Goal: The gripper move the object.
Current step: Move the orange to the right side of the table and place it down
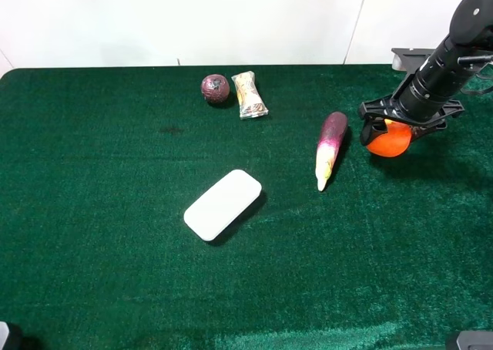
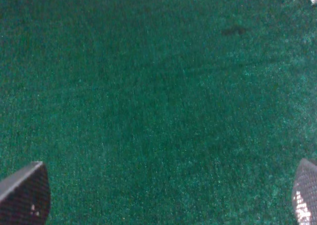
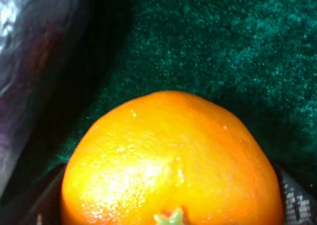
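The round bright orange fruit (image 1: 390,140) is held just above the right of the green table, just right of the purple eggplant (image 1: 330,146). My right gripper (image 1: 393,126) holds it from above, its dark jaws on either side of the fruit. In the right wrist view the orange (image 3: 171,160) fills the space between the two fingers (image 3: 297,202), and the eggplant (image 3: 29,61) lies close beside it. My left gripper (image 2: 163,195) is open and empty above bare green cloth; it is out of the exterior view.
A dark maroon ball (image 1: 216,89) and a wrapped packet (image 1: 249,94) lie at the back middle. A flat white rounded box (image 1: 223,203) lies in the middle. The green cloth (image 1: 92,211) covers the table; a white wall stands behind.
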